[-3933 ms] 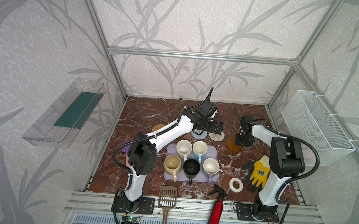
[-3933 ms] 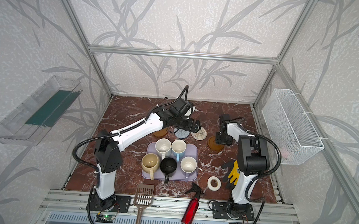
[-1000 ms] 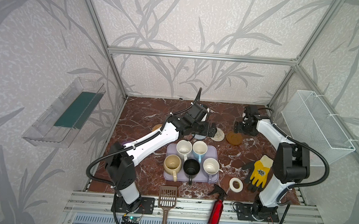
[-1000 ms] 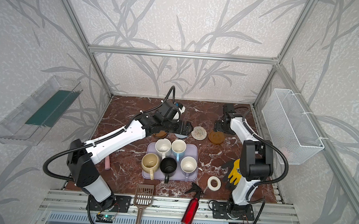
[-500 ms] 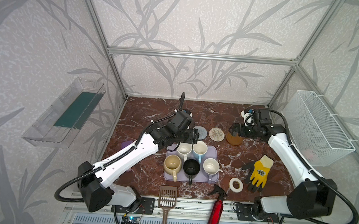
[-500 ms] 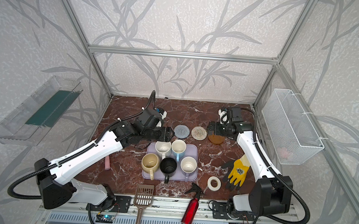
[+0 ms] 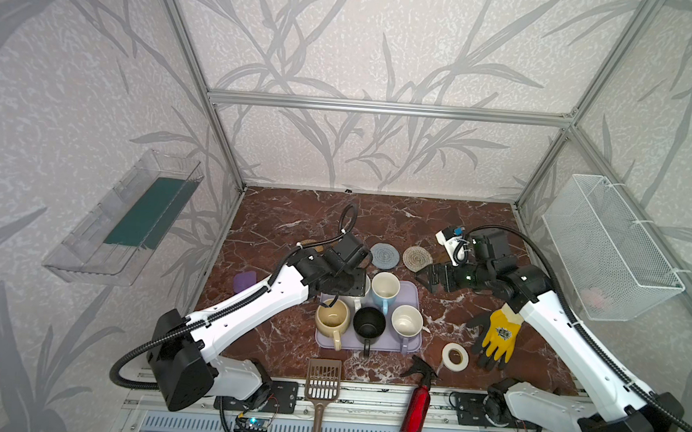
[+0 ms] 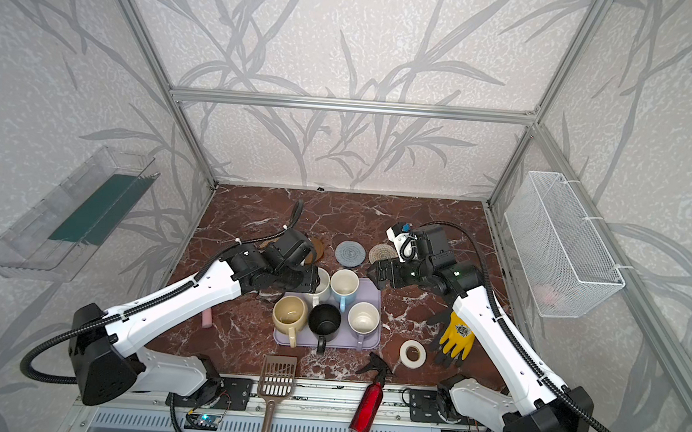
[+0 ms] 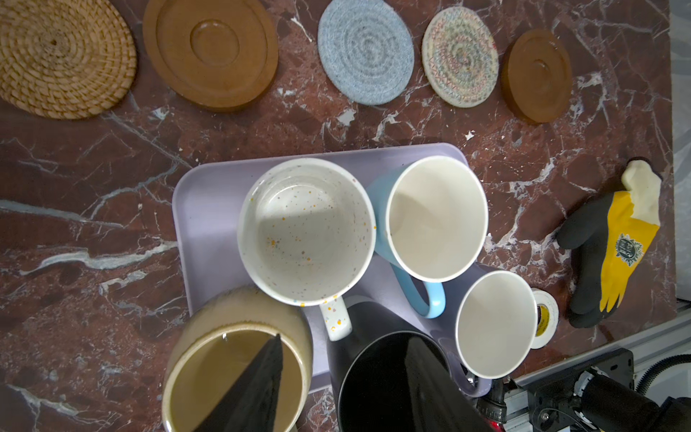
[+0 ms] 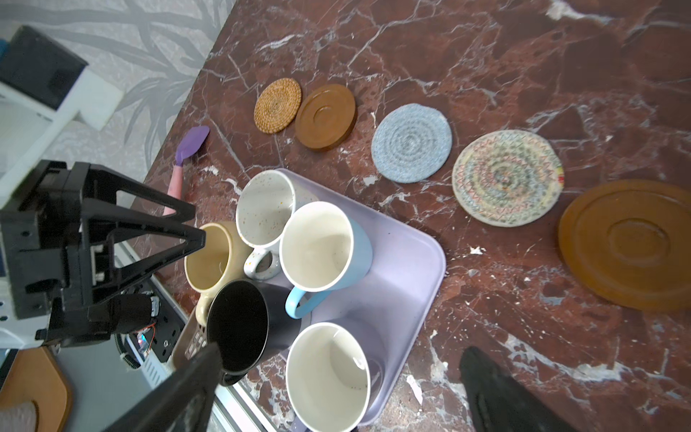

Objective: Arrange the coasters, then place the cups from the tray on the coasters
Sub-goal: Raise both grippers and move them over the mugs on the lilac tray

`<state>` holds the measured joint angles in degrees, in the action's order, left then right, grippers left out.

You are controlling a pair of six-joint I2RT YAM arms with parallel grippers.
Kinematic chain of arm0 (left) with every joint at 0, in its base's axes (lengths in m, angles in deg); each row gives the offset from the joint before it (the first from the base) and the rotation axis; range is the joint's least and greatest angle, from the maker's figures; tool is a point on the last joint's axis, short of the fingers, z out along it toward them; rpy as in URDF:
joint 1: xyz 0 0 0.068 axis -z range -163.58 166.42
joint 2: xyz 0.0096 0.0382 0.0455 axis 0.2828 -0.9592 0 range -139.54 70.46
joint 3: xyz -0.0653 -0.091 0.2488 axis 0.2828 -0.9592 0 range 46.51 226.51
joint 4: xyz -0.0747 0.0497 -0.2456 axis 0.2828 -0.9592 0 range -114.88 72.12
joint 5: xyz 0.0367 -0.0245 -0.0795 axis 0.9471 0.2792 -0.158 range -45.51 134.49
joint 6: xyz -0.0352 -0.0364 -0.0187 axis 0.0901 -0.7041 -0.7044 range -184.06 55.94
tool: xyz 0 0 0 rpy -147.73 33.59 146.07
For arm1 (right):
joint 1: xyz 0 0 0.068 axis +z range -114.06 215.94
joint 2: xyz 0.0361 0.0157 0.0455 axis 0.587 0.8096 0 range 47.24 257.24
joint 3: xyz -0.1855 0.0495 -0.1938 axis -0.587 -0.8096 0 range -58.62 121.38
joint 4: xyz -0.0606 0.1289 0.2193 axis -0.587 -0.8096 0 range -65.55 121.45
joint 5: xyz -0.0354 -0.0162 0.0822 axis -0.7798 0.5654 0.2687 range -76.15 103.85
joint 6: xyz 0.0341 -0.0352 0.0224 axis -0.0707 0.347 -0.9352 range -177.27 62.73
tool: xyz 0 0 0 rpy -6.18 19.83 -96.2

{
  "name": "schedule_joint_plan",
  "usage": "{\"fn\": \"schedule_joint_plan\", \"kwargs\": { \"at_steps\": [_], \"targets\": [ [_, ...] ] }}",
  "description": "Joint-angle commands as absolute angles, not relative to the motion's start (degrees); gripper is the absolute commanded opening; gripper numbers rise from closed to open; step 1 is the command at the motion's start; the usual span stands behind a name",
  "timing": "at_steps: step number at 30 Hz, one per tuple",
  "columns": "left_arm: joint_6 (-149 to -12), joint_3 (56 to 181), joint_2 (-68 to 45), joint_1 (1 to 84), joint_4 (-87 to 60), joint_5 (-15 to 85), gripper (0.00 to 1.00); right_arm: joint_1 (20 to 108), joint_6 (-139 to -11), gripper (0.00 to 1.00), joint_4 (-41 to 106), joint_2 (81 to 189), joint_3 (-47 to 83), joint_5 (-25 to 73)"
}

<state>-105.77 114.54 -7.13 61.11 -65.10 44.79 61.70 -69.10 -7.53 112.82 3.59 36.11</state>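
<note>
Over by the left wall there's a purple spatula [image 7: 245, 280] lying on the marble table [image 7: 294, 221]. Next, the left gripper [image 10: 200, 226] hangs over the front-left part of the tray [image 9: 209, 187], jaws partway apart with nothing clamped. In its wrist view one finger sits over the mouth of the cream mug [image 9: 232, 374] and the other over the black mug [image 9: 389, 381]. Can't tell if it touches either one. Behind the tray the coasters run in a row: straw coaster [image 9: 63, 56], brown saucer [image 9: 211, 52] right beside it, blue-grey coaster [image 9: 365, 50], cream spiral coaster [image 9: 460, 56], then a second brown saucer [image 9: 536, 74]. All five mugs sit on the tray, packed close: speckled white mug [image 9: 306, 232] and light blue mug [image 9: 435, 218] at the back, cream, black and lavender mug [image 9: 493, 321] at the front. The right gripper [image 7: 427, 277] hovers just past the tray's back-right corner, jaws spread wide and empty. Further right, near the front, there's a tape roll [image 7: 446, 351] and a yellow-and-black glove [image 7: 498, 332].
</note>
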Motion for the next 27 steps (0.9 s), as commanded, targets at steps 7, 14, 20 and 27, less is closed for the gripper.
{"fn": "schedule_joint_plan", "kwargs": {
  "at_steps": [7, 14, 20, 27],
  "targets": [
    [-109.5, 110.1, -8.6, 62.2, -62.7, 44.9, 0.43, 65.2, -65.0, 0.99, -10.3, 111.4, 3.2, 36.6],
    [-109.9, 110.3, -10.5, 62.4, -62.3, 45.0, 0.37, 67.5, -64.2, 0.99, -10.3, 111.5, 2.7, 31.8],
    [-110.5, 108.7, -11.0, 62.5, -61.9, 44.8, 0.36, 67.7, -64.5, 0.99, -9.1, 111.2, 2.0, 33.5],
    [-110.3, 108.7, -13.6, 62.6, -61.1, 44.0, 0.34, 69.2, -62.9, 0.99, -9.1, 111.8, 3.0, 35.6]
  ]
}}
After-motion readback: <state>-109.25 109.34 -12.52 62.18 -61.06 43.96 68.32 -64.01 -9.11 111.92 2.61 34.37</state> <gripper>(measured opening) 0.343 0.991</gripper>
